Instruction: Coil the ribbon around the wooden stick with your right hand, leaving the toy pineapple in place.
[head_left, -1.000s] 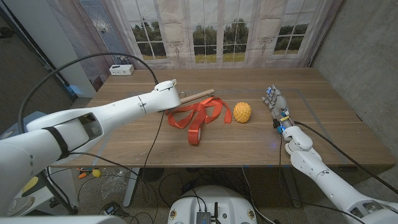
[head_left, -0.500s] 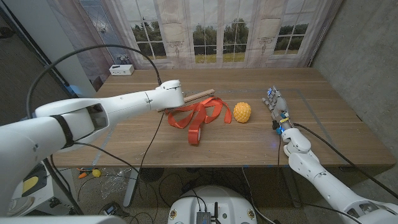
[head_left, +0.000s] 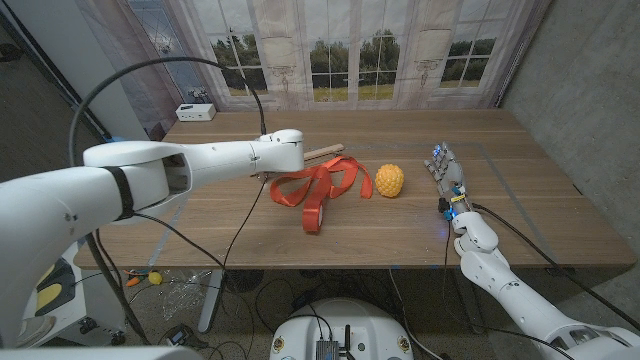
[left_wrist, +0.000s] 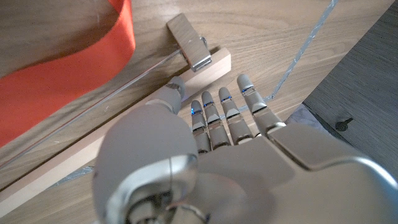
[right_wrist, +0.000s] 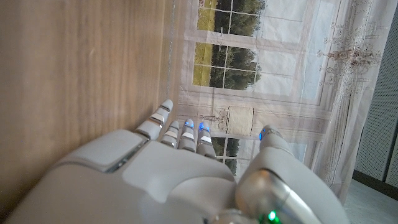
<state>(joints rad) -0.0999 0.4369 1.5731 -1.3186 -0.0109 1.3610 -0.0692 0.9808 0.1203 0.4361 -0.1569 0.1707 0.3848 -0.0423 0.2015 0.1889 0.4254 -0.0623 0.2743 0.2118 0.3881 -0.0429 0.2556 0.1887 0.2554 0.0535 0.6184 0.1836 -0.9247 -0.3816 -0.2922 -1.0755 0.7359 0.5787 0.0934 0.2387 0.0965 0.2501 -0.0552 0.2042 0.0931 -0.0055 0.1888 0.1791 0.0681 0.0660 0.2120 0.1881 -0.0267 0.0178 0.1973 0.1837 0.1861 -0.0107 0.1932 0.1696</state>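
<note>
The wooden stick lies at the table's middle back, with the red ribbon in loose loops in front of it. My left hand sits over the stick's left end. In the left wrist view its fingers reach out straight beside the stick, the thumb touches the wood, and the ribbon lies just past it. The yellow toy pineapple stands right of the ribbon. My right hand stands on its edge further right, fingers straight, holding nothing.
A small white box sits at the table's back left corner. Curtains and windows close off the far side. A small wooden piece with a metal clip lies by the stick's end.
My left arm has swung up and in, and its hand has slid a little to the right along the stick. The right hand, ribbon and pineapple have stayed put.
</note>
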